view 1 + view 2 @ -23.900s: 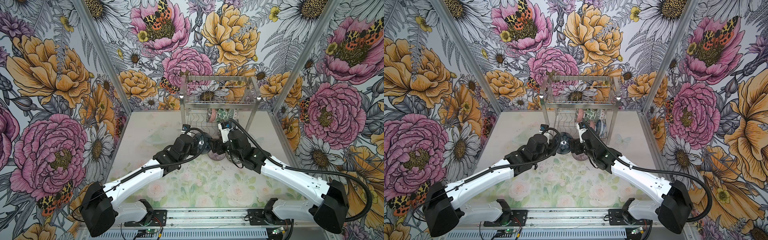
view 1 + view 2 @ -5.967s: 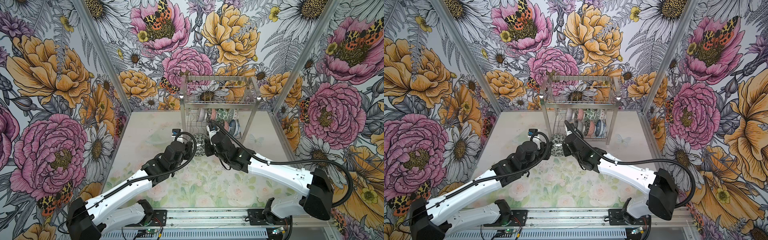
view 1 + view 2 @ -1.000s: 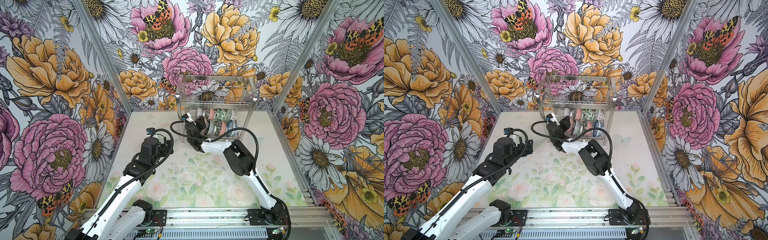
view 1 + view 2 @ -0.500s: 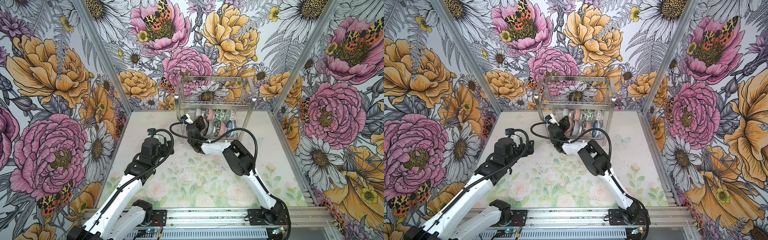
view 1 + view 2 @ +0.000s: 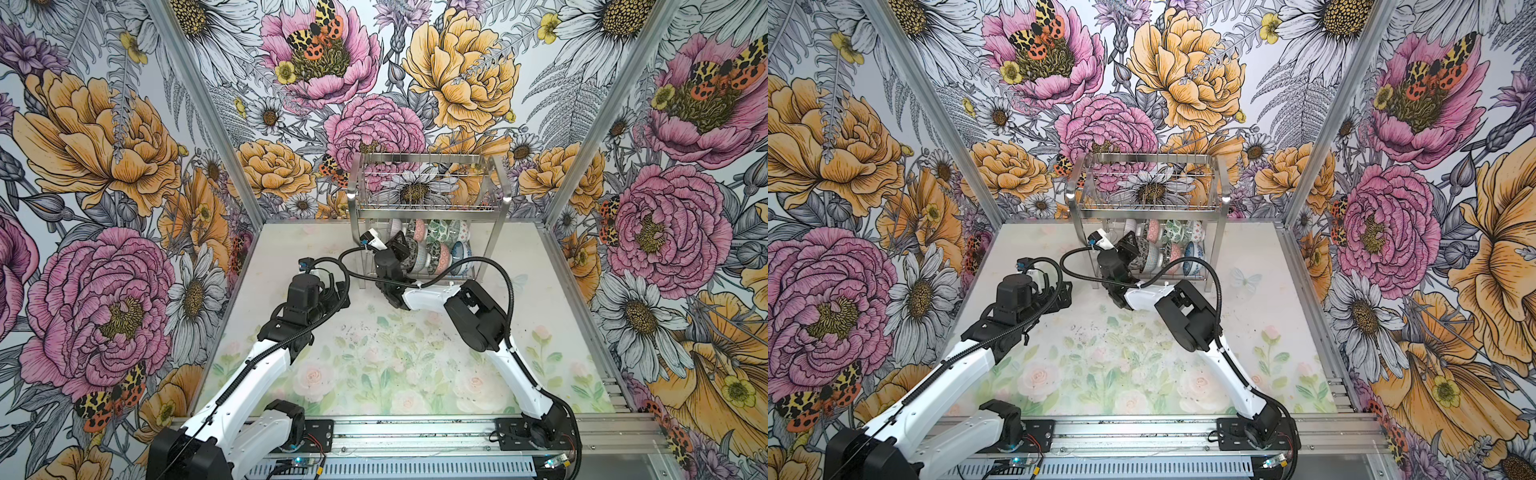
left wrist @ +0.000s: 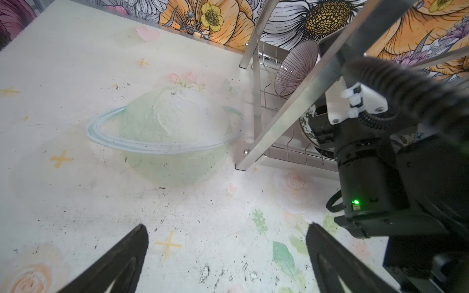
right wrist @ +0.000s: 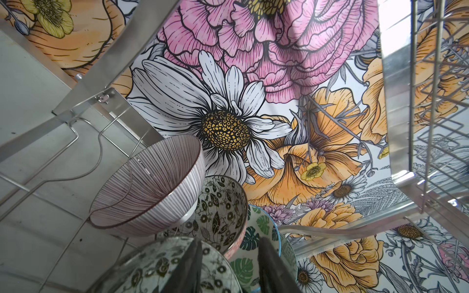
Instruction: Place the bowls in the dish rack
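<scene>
Two arms at work: our left pincer [image 6: 225, 229] hangs wide open and empty over the counter [image 5: 374, 374], left of the dish rack [image 5: 428, 212]. Our right pincer [image 7: 229, 241], part open, straddles the rim of a black-white floral bowl [image 7: 157, 263] in the lower tier; we cannot tell if it grips. Withdrawing crooked could topple the packed bowls [image 5: 440, 230].

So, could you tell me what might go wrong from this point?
The right gripper sits among tightly packed bowls in the lower tier of the dish rack. Withdrawing could drag the nearest black-white floral bowl or knock the striped bowl. Its cable loops by the rack's front leg and might snag.
</scene>
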Robot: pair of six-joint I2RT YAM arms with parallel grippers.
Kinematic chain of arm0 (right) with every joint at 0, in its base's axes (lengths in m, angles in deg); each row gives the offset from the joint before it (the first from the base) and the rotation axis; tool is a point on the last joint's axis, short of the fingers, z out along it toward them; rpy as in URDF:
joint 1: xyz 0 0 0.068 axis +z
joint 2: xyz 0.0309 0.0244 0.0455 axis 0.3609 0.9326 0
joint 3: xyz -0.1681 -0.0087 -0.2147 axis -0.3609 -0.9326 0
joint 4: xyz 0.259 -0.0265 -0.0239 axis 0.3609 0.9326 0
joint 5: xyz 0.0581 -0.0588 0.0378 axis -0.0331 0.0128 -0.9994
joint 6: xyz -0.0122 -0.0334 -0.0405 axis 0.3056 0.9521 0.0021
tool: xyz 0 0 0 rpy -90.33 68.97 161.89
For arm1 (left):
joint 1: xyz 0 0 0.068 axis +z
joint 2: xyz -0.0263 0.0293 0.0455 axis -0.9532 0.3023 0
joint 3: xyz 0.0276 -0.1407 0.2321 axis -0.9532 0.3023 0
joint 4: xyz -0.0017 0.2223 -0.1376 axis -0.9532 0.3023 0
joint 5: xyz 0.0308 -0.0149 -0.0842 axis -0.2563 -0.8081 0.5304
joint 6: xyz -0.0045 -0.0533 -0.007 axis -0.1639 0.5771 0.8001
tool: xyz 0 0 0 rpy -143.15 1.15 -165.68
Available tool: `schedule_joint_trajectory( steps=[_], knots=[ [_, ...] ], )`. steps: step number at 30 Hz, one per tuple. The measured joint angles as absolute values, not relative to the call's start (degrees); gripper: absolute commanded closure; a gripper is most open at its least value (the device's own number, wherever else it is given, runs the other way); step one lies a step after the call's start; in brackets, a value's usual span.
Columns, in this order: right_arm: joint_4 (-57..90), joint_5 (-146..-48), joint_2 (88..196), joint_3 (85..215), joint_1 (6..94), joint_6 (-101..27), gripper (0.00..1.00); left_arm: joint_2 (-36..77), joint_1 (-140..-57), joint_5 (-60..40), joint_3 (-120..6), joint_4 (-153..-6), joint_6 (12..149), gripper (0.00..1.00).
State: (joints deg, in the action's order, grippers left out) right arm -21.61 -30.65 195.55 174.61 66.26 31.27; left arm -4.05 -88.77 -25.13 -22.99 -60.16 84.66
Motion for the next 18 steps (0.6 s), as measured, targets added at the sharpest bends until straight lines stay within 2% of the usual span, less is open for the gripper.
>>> schedule_joint_trajectory(
  steps=[11,18],
  knots=[
    [-20.32,-31.24,194.65,173.85,66.26,31.2,0.62,-0.2,-87.87,-21.94,-22.97,-64.31,84.66,0.01],
    [-3.93,-41.27,183.35,166.52,67.05,16.49,0.56,-0.44,-87.87,-21.2,-22.99,-64.49,84.66,0.01]
  ],
)
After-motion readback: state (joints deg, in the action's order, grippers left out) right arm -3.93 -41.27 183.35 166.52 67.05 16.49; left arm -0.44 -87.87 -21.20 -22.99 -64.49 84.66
